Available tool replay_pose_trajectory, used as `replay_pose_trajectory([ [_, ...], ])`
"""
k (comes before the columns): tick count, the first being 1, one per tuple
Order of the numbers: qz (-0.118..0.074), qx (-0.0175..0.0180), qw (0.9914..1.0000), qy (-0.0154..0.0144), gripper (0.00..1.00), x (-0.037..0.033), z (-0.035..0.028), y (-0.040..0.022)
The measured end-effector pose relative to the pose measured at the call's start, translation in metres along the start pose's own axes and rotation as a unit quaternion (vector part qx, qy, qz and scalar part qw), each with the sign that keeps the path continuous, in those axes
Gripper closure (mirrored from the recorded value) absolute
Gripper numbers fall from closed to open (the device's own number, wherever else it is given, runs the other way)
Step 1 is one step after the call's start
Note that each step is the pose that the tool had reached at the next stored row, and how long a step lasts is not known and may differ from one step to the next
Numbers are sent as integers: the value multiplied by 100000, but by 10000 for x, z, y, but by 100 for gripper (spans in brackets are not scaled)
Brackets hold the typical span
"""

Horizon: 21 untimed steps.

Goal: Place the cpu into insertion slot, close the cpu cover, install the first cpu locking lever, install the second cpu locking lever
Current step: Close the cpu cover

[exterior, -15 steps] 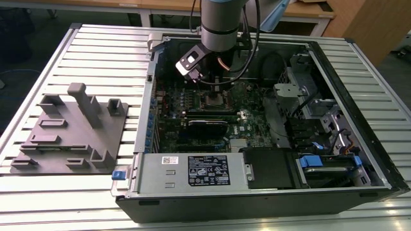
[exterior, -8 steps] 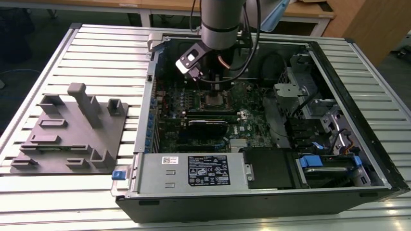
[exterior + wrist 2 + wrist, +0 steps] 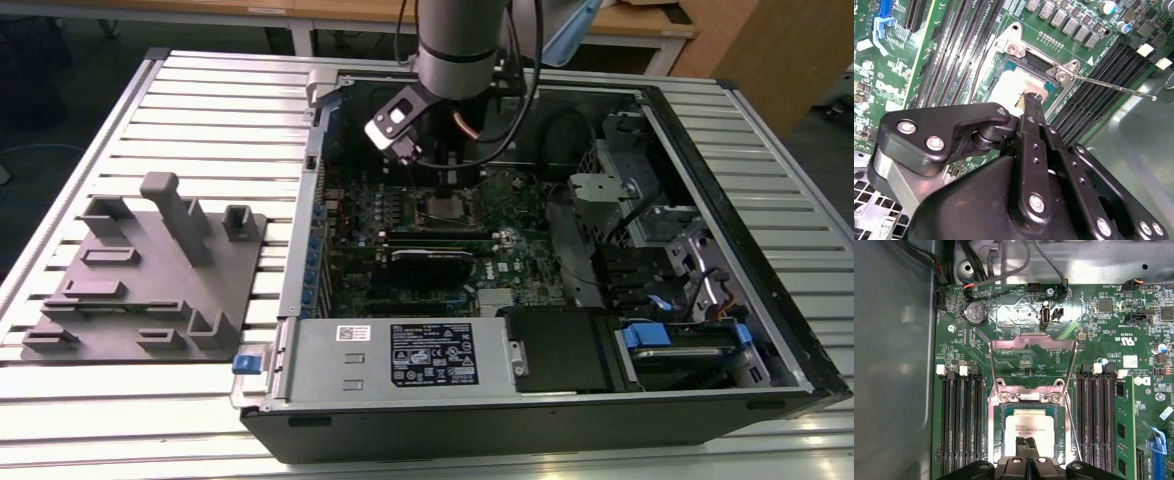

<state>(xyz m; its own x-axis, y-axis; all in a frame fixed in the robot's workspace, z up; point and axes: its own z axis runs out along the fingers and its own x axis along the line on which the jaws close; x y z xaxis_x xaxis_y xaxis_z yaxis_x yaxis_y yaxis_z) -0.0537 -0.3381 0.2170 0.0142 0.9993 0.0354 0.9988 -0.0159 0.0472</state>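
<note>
Gripper (image 3: 1026, 441) fingers pinched together, nothing held, tips over cpu (image 3: 1029, 426) sitting in slot (image 3: 1002, 432); cover (image 3: 1033, 344) up.

The cpu (image 3: 1030, 427) is showing a pale silver-grey top with fine dark print. The motherboard (image 3: 1019, 360) is glowing green with thin lighter traces. The cpu cover (image 3: 1032, 343) is gleaming silver-grey. The memory slots (image 3: 961, 425) are showing black with white end clips. The tool (image 3: 1026, 441) is showing matte black with silver screw heads. The table (image 3: 200, 110) is shining silver in parallel ribbed stripes.
</note>
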Motion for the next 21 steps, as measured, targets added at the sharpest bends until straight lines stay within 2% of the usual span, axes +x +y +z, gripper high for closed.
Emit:
replay_pose_trajectory([
  [16,-2,-2,100000,2,89,3,-82,4],
  [17,0,-2,100000,1,89,4,-112,5],
  [21,0,-1,100000,2,89,5,-131,6],
])
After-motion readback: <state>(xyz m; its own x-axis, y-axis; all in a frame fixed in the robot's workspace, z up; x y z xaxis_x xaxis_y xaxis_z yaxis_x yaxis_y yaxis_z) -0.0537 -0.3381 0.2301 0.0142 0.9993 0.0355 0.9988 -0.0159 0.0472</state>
